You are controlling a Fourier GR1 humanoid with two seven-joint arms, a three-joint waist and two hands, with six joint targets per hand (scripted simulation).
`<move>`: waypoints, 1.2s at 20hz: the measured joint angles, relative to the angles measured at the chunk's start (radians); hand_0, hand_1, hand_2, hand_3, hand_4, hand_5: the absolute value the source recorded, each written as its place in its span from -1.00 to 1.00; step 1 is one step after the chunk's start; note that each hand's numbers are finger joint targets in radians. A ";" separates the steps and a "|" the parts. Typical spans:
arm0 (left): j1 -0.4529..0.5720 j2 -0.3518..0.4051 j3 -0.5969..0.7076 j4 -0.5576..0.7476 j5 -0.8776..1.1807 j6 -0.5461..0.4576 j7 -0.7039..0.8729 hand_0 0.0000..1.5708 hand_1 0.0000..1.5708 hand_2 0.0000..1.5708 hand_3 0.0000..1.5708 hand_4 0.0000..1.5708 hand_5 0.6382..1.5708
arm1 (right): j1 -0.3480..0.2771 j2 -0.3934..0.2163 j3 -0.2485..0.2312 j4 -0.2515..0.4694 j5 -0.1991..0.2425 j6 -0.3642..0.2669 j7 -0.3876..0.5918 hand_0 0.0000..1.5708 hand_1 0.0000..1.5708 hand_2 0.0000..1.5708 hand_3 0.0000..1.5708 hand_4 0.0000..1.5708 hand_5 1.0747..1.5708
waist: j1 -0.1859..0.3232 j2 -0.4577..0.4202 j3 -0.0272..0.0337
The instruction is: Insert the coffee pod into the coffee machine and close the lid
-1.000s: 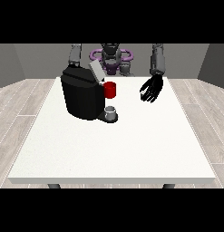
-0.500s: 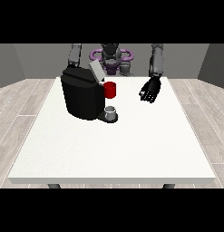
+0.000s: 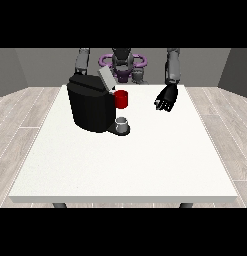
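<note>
White bench (image 3: 120,165) fills the middle, wide and flat. On its far left part sits the black coffee machine (image 3: 90,105), lid (image 3: 106,79) tilted up, a red thing at the machine (image 3: 121,99) on its front. Just below that, a small grey thing (image 3: 122,122) rests on the machine's base; I cannot tell if it's the pod. The hand at the view's right (image 3: 166,98) hangs above the bench, fingers curled, grasping nothing.

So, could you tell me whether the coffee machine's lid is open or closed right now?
Open. The grey lid stands tilted up above the black coffee machine rather than lying flat on its top.
</note>
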 measured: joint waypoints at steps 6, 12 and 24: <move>-0.031 -0.036 0.047 -0.004 0.050 -0.035 -0.049 0.84 0.84 0.83 0.73 -0.34 1.00 | 0.023 -0.009 -0.002 0.032 0.032 -0.028 -0.003 -1.00 -1.00 -1.00 -1.00 -1.00 1.00 | 0.009 -0.033 -0.0005; -0.114 -0.056 0.060 -0.056 0.086 -0.204 0.002 0.75 0.75 0.76 0.69 -0.36 1.00 | 0.022 -0.013 -0.024 0.120 0.039 -0.042 -0.022 -1.00 -1.00 -1.00 -1.00 -1.00 1.00 | 0.042 -0.096 -0.0002; -0.278 -0.069 0.105 -0.111 0.100 -0.349 0.097 0.71 0.71 0.75 0.72 -0.28 1.00 | 0.000 0.003 0.000 0.104 0.037 -0.014 -0.018 -1.00 -1.00 -1.00 -1.00 -1.00 1.00 | -0.017 -0.127 -0.0003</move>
